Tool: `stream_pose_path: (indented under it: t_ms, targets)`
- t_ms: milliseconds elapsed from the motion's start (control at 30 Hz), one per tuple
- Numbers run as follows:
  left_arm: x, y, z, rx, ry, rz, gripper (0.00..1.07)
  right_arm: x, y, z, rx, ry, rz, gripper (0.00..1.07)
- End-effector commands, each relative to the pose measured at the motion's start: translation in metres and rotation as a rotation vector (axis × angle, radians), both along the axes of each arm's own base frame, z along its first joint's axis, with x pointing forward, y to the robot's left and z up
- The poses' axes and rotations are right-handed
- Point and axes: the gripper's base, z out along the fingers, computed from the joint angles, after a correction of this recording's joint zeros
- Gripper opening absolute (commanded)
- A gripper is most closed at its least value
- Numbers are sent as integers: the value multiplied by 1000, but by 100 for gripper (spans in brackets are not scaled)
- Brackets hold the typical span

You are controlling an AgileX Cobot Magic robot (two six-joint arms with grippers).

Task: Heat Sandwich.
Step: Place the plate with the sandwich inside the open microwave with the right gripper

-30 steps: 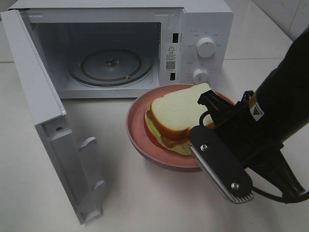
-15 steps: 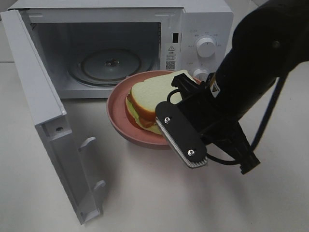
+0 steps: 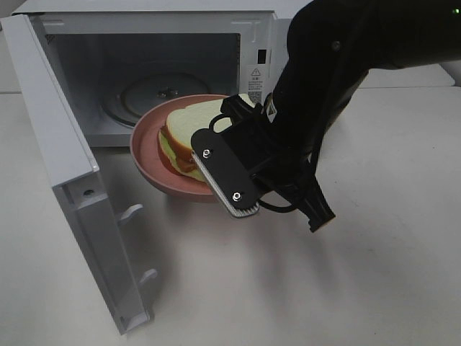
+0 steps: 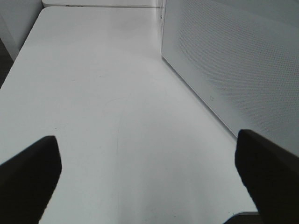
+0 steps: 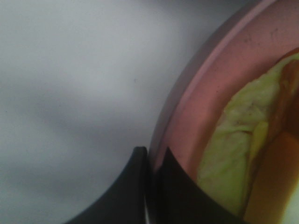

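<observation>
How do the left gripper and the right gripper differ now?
The left gripper is open; the right gripper is shut. The left gripper holds nothing, while the right gripper pinches the rim of the pink plate bearing the sandwich. The left gripper is over bare table beside the microwave; the right gripper is at its open front. Both are black.

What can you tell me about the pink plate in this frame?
The pink plate is round and shallow with a raised rim, matte like plastic. It carries the sandwich. The right gripper is shut on its rim, one finger inside, one outside. The plate seems held off the table, roughly level, at the mouth of the open microwave.
</observation>
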Motion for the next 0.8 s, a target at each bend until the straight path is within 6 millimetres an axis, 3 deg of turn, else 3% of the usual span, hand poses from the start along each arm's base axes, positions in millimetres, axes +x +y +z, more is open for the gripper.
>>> stream_pose_path:
  t_ms: [33, 800]
  targets:
    - [-3, 0, 0, 2, -34, -5, 96, 8, 6, 4, 23, -32, 15, 0]
    - [-3, 0, 0, 2, -34, -5, 96, 53, 46, -5, -5, -6, 4, 0]
